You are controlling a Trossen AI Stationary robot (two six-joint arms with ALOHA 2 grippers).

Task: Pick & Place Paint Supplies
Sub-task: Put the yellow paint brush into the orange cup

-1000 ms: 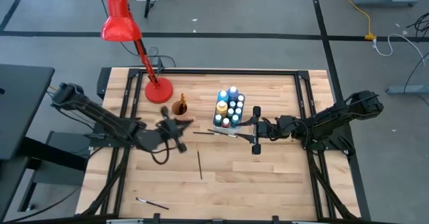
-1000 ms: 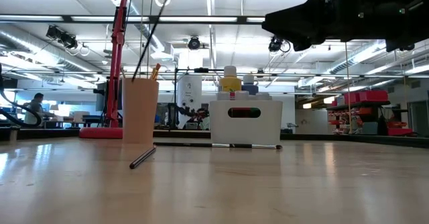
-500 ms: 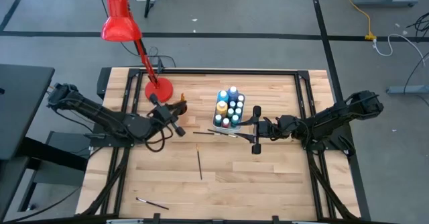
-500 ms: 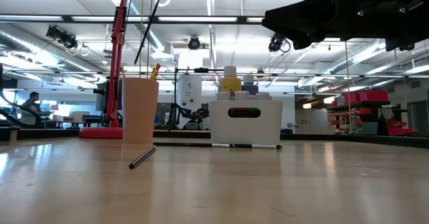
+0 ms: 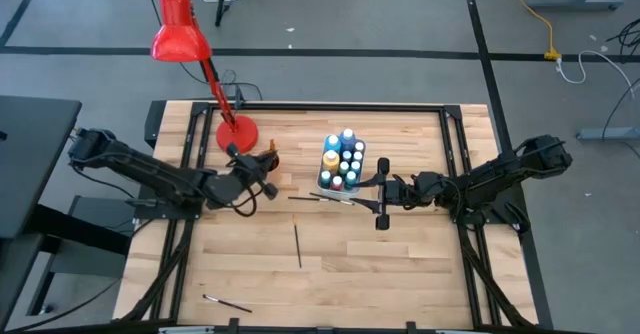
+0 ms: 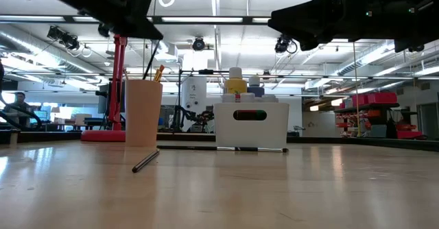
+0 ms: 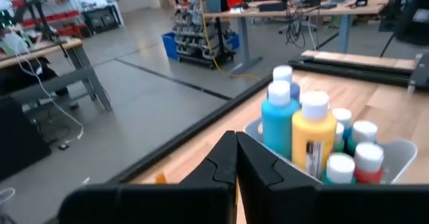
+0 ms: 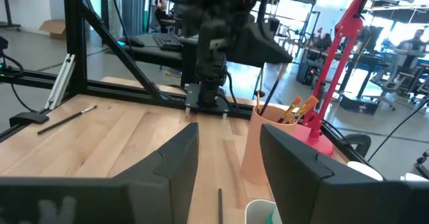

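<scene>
2 dark fingers (image 8: 171, 163) stand apart, framing a peach cup (image 8: 267, 147) of brushes (image 8: 299, 108).

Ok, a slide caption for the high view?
Left gripper shut beside the brush cup; right gripper open near the paint-bottle bin.

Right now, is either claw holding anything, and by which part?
A brush is held by its upper end. The left claw is shut on it at the cup; the right claw is open beside the bottle bin.

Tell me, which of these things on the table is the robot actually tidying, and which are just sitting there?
Part of the job:
- paint bottles in the white caddy
- brushes in the cup
- loose brushes lying on the table
- left gripper, shut, at the cup; right gripper, open, beside the caddy

Just there:
- red desk lamp
</scene>
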